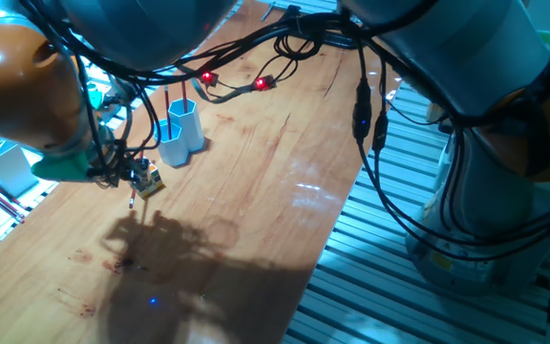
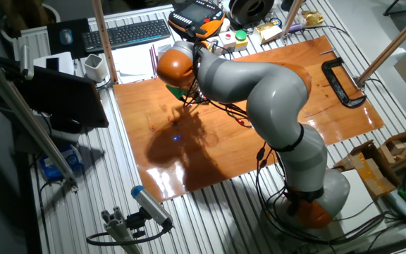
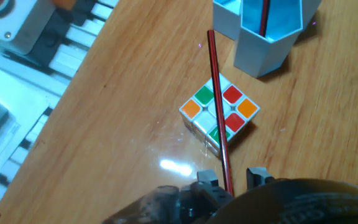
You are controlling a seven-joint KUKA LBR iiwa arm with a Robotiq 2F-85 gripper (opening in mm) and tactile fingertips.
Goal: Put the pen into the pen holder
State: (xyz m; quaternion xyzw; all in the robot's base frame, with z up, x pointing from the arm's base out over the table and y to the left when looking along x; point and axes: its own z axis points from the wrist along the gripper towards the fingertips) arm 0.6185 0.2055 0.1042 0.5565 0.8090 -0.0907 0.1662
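In the hand view my gripper (image 3: 232, 178) is part open at a thin red pen (image 3: 219, 106). The pen runs away from the fingers, over a Rubik's cube (image 3: 241, 112), and its far end reaches the base of the light-blue pen holder (image 3: 263, 46). A second red pen (image 3: 264, 15) stands inside the holder's taller tube. In one fixed view the gripper (image 1: 130, 178) hangs just left of the holder (image 1: 181, 129), right over the cube (image 1: 149, 180). In the other fixed view the arm hides the gripper, the pen and the holder.
A white box-shaped container (image 1: 12, 167) stands at the table's left edge. Cables with red lights (image 1: 208, 76) hang over the table behind the holder. A keyboard (image 2: 125, 33), a white cup (image 2: 96, 67) and a black clamp (image 2: 340, 81) lie around the wooden table (image 2: 210, 155).
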